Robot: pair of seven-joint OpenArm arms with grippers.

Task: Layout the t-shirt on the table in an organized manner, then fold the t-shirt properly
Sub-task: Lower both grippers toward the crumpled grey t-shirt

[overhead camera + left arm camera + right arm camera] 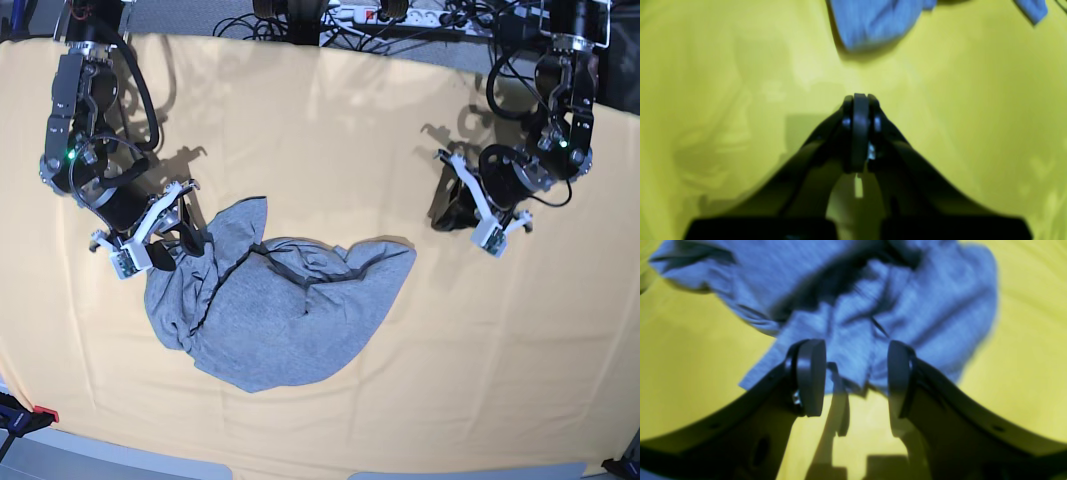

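Note:
The t-shirt (290, 310) lies in a crumpled grey heap left of the table's (350, 130) middle, its dark collar trim folded into the creases. My right gripper (185, 235) hangs open at the heap's upper left edge. In the right wrist view its fingers (810, 376) stand wide apart with a hem of the t-shirt (853, 316) lying loose between and beyond them. My left gripper (440, 212) is off to the right of the shirt, over bare table cloth. In the left wrist view the left gripper (860, 100) is shut on nothing, and the t-shirt (873, 23) shows only at the top edge.
Cables and a power strip (390, 15) run along the table's far edge behind both arm bases. The table's near edge runs along the bottom of the base view, with a red-tipped clamp (40, 415) at its left corner.

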